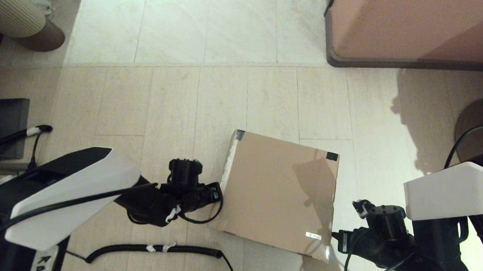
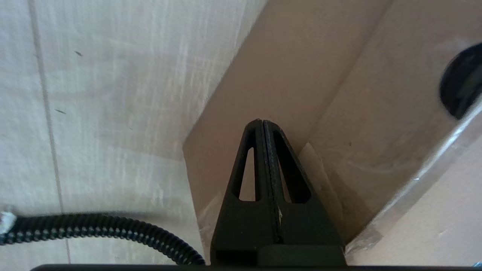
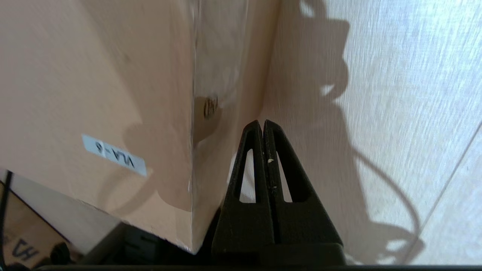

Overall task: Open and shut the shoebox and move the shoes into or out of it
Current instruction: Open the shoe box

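The brown cardboard shoebox [image 1: 276, 194] lies on the floor between my arms with its lid down, black tape on two far corners and a small white sticker [image 1: 313, 235] near its near edge. My left gripper [image 1: 220, 194] is shut and empty, its tips against the box's left side wall [image 2: 286, 86]. In the left wrist view that gripper [image 2: 262, 122] points along the wall. My right gripper [image 3: 262, 123] is shut and empty beside the box's near right corner [image 3: 211, 113], well above the floor. The right wrist [image 1: 383, 231] shows in the head view. The shoes are out of view.
A large pinkish-brown cabinet [image 1: 414, 16] stands at the far right. A ribbed pale bin [image 1: 20, 19] sits far left. A black corrugated cable [image 1: 156, 247] lies on the floor left of the box. A round dark base [image 1: 481, 121] is at the right edge.
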